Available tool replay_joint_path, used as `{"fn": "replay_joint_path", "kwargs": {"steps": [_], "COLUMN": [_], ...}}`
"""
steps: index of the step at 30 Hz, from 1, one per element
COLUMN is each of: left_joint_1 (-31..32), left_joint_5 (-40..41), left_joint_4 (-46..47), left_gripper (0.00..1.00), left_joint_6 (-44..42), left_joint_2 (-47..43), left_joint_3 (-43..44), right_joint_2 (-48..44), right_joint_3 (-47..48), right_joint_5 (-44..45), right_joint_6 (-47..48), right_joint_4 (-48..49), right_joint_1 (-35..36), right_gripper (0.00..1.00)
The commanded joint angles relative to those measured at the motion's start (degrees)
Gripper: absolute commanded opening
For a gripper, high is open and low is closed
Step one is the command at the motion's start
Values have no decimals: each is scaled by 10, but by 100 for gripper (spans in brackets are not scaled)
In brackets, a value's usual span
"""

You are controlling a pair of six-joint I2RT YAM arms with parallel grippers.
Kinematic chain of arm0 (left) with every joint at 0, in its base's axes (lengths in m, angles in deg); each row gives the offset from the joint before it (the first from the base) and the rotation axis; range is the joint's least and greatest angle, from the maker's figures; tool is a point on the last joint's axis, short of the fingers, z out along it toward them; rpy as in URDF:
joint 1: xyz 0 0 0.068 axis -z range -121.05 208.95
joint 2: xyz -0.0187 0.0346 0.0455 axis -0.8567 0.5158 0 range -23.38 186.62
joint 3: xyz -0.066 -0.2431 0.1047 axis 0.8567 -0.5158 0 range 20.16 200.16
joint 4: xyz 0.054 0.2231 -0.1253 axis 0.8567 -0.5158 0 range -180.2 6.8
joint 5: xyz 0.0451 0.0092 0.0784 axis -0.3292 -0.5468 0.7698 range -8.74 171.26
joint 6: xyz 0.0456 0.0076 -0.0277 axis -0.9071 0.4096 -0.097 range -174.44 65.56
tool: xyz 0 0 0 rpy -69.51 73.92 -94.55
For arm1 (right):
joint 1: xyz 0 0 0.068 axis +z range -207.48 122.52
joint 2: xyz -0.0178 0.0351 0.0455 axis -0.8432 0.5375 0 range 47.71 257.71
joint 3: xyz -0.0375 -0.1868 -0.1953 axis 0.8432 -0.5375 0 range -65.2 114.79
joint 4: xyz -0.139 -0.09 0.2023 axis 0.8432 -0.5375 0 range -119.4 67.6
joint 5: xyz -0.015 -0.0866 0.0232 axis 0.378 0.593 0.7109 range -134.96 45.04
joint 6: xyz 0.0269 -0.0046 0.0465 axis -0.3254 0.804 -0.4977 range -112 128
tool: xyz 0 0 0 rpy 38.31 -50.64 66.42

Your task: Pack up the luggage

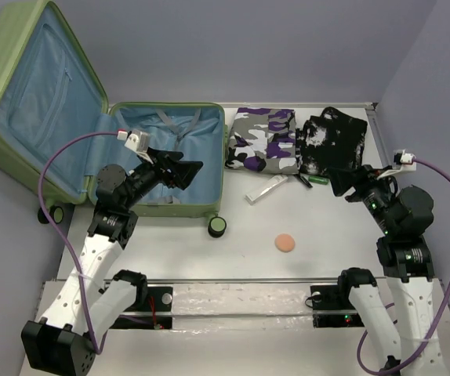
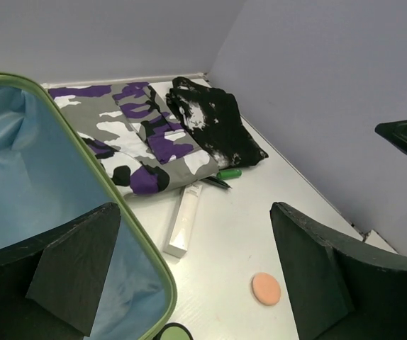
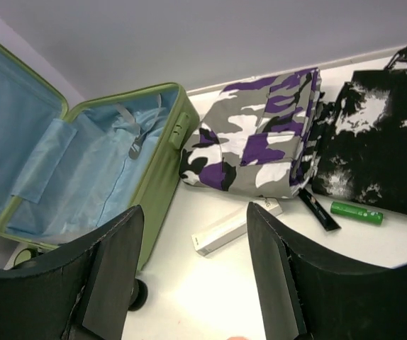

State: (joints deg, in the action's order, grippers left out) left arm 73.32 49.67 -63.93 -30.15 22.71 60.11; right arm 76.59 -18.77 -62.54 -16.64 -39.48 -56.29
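The luggage (image 1: 166, 149) lies open at the left, a light-green shell with blue lining, its lid (image 1: 41, 86) leaning on the wall. Nothing lies in its base, where only the straps show. My left gripper (image 1: 187, 174) hovers over the base's right side, open and empty. The left wrist view looks past the green rim (image 2: 122, 212) to the table. My right gripper (image 1: 339, 186) stands open and empty at the near edge of a black-and-white garment (image 1: 333, 141). Its wrist view looks toward the luggage (image 3: 83, 170) and a folded camouflage garment (image 3: 260, 138).
The camouflage garment (image 1: 264, 139) lies right of the suitcase, the black garment beside it. In front of them lie a white box (image 1: 266, 189), a green marker (image 1: 317, 179) and a black pen (image 3: 320, 211). An orange round pad (image 1: 286, 243) sits mid-table. Walls close the back and right.
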Motion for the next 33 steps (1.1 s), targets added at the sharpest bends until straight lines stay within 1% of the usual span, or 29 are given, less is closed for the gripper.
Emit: {"fn": "replay_joint_path", "kwargs": {"steps": [1, 3, 7, 8, 9, 10, 11, 12, 13, 14, 15, 16, 17, 18, 19, 20, 21, 24, 25, 27, 28, 29, 32, 33], "left_joint_1": [8, 14, 78, 125, 150, 173, 196, 229, 241, 254, 283, 296, 305, 323, 332, 339, 344, 353, 353, 355, 356, 356, 356, 356], "left_joint_5": [-26, -30, -8, 19, 39, 57, 93, 112, 129, 176, 222, 223, 240, 254, 272, 309, 331, 350, 352, 354, 360, 367, 375, 374], "left_joint_4": [26, 29, 44, 44, 44, 43, 41, 24, 11, 2, -15, -19, -23, -30, -57, -72, -86, -147, -157, -172, -188, -192, -212, -215], "left_gripper": [99, 99, 99, 99, 99, 99, 99, 99, 99, 99, 99, 99, 96, 89, 89, 85, 82, 83, 83, 84, 84, 85, 89, 94], "left_joint_6": [15, 24, 39, 30, 24, 17, 9, -6, -14, -22, -39, -46, -52, -68, -79, -90, -99, -127, -127, -153, -161, -177, -208, -215], "left_joint_2": [13, 25, 68, 91, 116, 130, 146, 183, 201, 217, 246, 261, 276, 291, 328, 349, 369, 472, 491, 528, 563, 580, 631, 639], "left_joint_3": [37, 51, 73, 86, 93, 99, 107, 129, 142, 156, 180, 192, 204, 232, 248, 281, 297, 351, 362, 391, 399, 414, 430, 437], "right_joint_2": [-8, -9, -9, -12, -15, -16, -20, -22, -23, -26, -30, -32, -35, -41, -44, -45, -46, -43, -40, -37, -35, -33, -23, -20], "right_joint_3": [4, 1, -7, -17, -22, -34, -42, -48, -55, -67, -73, -79, -86, -105, -113, -122, -122, -128, -129, -135, -137, -143, -155, -158], "right_joint_5": [4, 9, -7, -12, -14, -16, -16, -12, -9, 6, 27, 27, 42, 47, 50, 57, 56, 53, 51, 39, 35, 24, 0, -9], "right_joint_6": [14, 16, 5, -2, -5, -8, -11, -16, -21, -22, -26, -29, -32, -37, -38, -50, -53, -65, -65, -63, -64, -66, -66, -65], "right_joint_4": [-26, -39, -54, -57, -57, -58, -59, -63, -66, -73, -86, -92, -96, -99, -99, -98, -98, -96, -96, -96, -96, -90, -81, -78], "right_joint_1": [-2, -2, -2, -2, -2, -2, -2, -2, -2, -2, -2, -2, -2, -2, -2, -2, -2, -2, -2, -2, -2, -2, -2, -2], "right_gripper": [66, 65, 65, 63, 58, 58, 57, 56, 54, 53, 53, 53, 53, 53, 53, 53, 53, 55, 56, 57, 58, 58, 65, 69]}}
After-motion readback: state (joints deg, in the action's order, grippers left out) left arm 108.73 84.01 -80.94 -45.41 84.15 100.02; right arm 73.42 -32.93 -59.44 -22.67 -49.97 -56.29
